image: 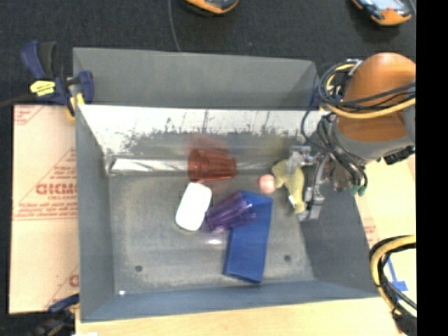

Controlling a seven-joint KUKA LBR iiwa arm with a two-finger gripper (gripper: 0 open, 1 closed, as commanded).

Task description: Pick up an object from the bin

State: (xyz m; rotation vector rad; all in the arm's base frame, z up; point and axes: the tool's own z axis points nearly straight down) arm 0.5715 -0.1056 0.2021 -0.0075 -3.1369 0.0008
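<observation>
Grey sheet metal closes me in on every side: the bin [140, 257] has a flat floor and sloped walls, and I reach in over its right wall. My gripper [309, 200] hangs low at the right edge of the floor, nearer the far wall than the near one. A pale yellow lumpy thing [292, 178] lies against its left side. Whether my gripper is clenched on it or released I cannot tell.

A small pink ball [267, 183] sits just beside the yellow thing, on its left. Toward the middle of the floor, a red translucent cup [210, 165] lies on its side at the foot of the far wall. Nearer me are a white oblong thing [192, 206], a purple translucent cup [231, 212] and a blue flat block [248, 242], with the purple cup overlapping the block's far end.

I judge the yellow thing to be my pick. To do it well I should centre on its bulk and close gently, since it looks soft. I should keep off the pink ball and the right wall, then lift straight up.
</observation>
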